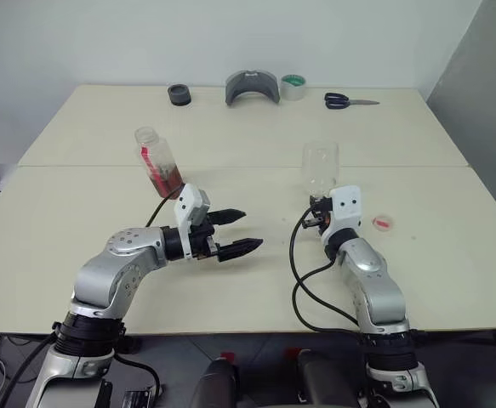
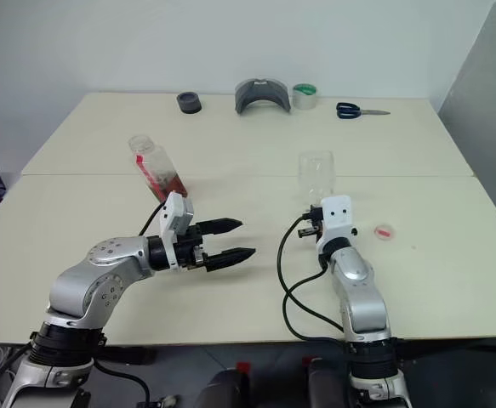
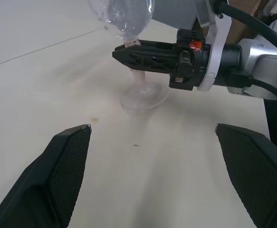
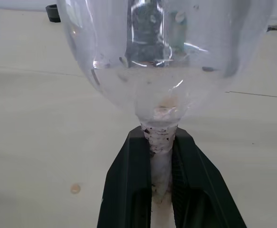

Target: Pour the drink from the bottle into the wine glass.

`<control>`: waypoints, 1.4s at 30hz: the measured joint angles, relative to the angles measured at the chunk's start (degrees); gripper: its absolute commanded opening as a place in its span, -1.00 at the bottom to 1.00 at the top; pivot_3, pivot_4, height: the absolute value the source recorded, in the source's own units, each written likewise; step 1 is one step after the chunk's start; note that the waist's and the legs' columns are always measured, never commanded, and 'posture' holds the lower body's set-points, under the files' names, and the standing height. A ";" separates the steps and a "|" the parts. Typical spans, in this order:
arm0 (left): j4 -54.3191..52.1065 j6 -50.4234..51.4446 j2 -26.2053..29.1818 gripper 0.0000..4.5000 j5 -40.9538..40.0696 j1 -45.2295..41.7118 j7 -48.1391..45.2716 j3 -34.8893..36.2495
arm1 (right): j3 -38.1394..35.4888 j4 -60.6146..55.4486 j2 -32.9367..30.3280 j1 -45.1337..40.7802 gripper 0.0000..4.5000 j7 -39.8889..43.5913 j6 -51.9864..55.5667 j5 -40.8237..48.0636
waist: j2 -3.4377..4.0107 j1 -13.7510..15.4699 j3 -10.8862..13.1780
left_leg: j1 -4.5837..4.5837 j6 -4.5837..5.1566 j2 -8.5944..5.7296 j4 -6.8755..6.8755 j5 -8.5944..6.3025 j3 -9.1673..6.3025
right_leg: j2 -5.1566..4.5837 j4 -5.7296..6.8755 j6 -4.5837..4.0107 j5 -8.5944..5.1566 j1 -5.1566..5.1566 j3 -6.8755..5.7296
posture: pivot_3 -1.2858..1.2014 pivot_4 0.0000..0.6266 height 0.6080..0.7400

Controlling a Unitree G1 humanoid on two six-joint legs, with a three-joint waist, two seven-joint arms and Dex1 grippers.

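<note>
The left gripper lies nearest the camera, its two black fingers spread wide apart with nothing between them, hovering over the cream table and pointing across toward the wine glass. The wine glass serves as the landmark: it stands upright toward the right side of the table, its bowl clear and holding no liquid. The right gripper is clamped on the wine glass's thin stem, just under the bowl, one finger on each side; in the left wrist view the round foot rests on the tabletop below those fingers.

The bottle stands well to the left of the wine glass and slightly farther back, uncapped and upright, with the drink reddish-brown in its lower part. It is just behind the left arm's wrist, apart from the open fingers. A small red cap lies on the table to the right of the wine glass. Far behind the glass, along the back edge, sit scissors, a tape roll, a grey curved piece and a black ring.
</note>
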 measured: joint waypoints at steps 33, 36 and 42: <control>-12.81 -3.56 0.08 1.00 5.82 12.69 17.94 13.69 | 5.47 48.83 -1.25 -29.00 -0.91 14.93 -29.26 2.24 | -0.19 -1.01 0.03 | 1.32 -0.02 0.69 -1.37 0.00 0.43 | 0.10 -0.88 -0.25 -0.12 0.90 0.17 | 0.03 -0.52 1.00; -14.42 -2.98 0.08 1.00 4.94 13.83 19.25 15.67 | 4.44 52.43 -0.80 -29.99 -0.91 16.19 -31.73 3.55 | -0.18 -1.01 0.04 | 1.37 -0.02 0.80 -1.37 0.01 0.41 | 0.11 -0.86 -0.25 -0.12 0.92 0.15 | 0.03 -0.52 1.00; -15.00 -1.84 0.09 1.00 3.95 14.69 20.35 17.28 | 3.34 56.70 -0.16 -31.32 -0.91 17.52 -34.66 3.98 | -0.17 -1.03 0.04 | 1.44 -0.05 0.87 -1.37 0.02 0.40 | 0.61 -0.82 -0.37 -0.06 0.93 0.14 | 0.03 -0.52 1.00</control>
